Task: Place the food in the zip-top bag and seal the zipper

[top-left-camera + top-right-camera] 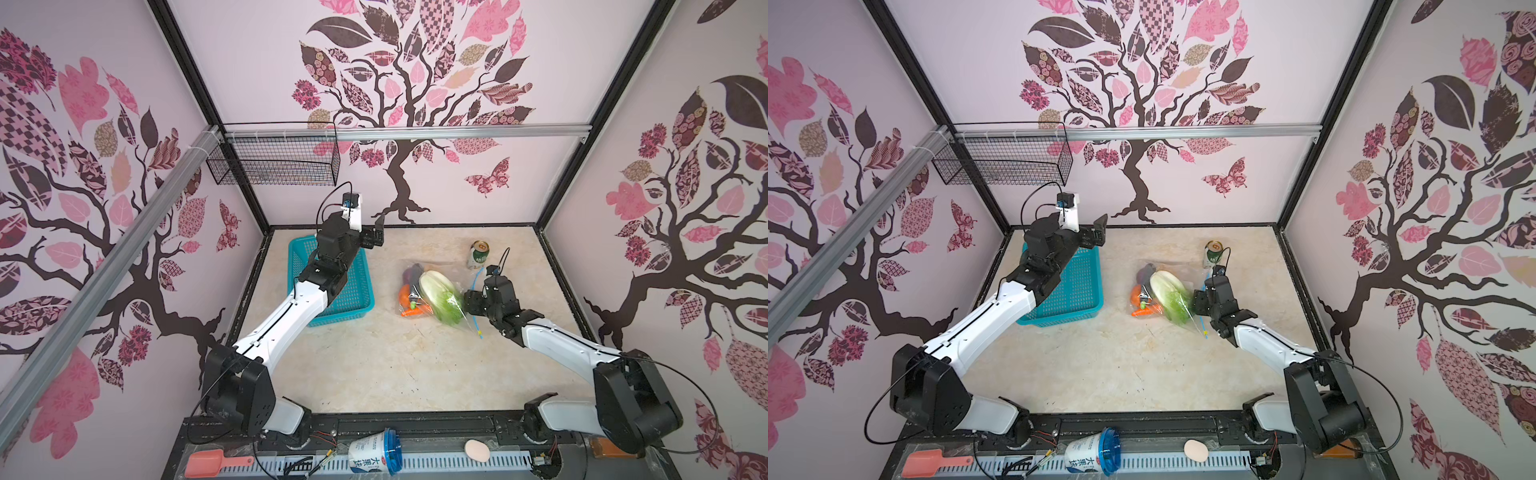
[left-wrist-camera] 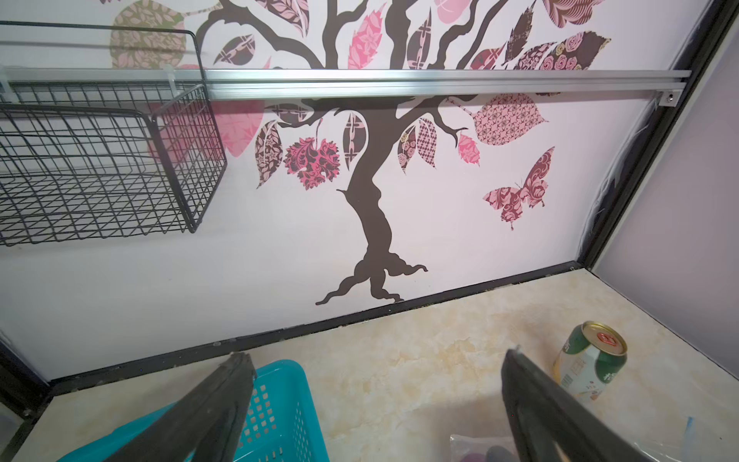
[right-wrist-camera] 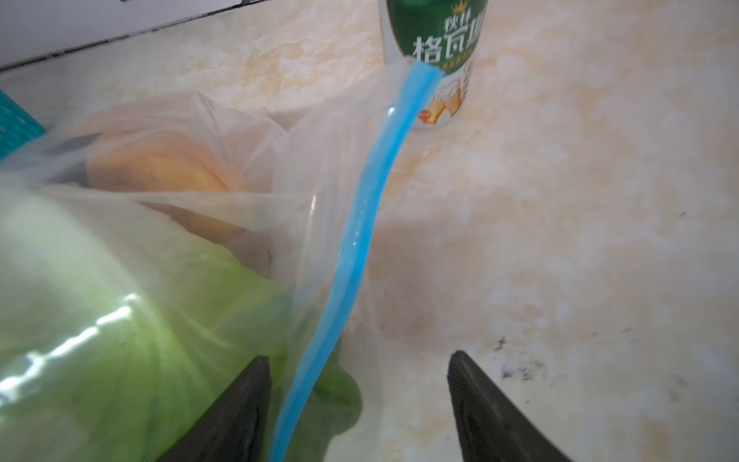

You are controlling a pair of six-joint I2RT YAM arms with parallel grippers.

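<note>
Right wrist: I'm seeing the right gripper (image 3: 358,356) standing released, with the zipper (image 3: 360,224) running loose between its jaws.
Zip-top bag (image 1: 457,278): lying mid-table, holding the food (image 1: 441,297).
Left gripper (image 2: 376,354): hanging spread wide, grasping nothing, by the basket (image 1: 353,291).

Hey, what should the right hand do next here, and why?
Probably pull the right hand back from the zipper, which looks joined along its visible length; the hand's jaws stand open and the food sits inside the zip-top bag.
</note>
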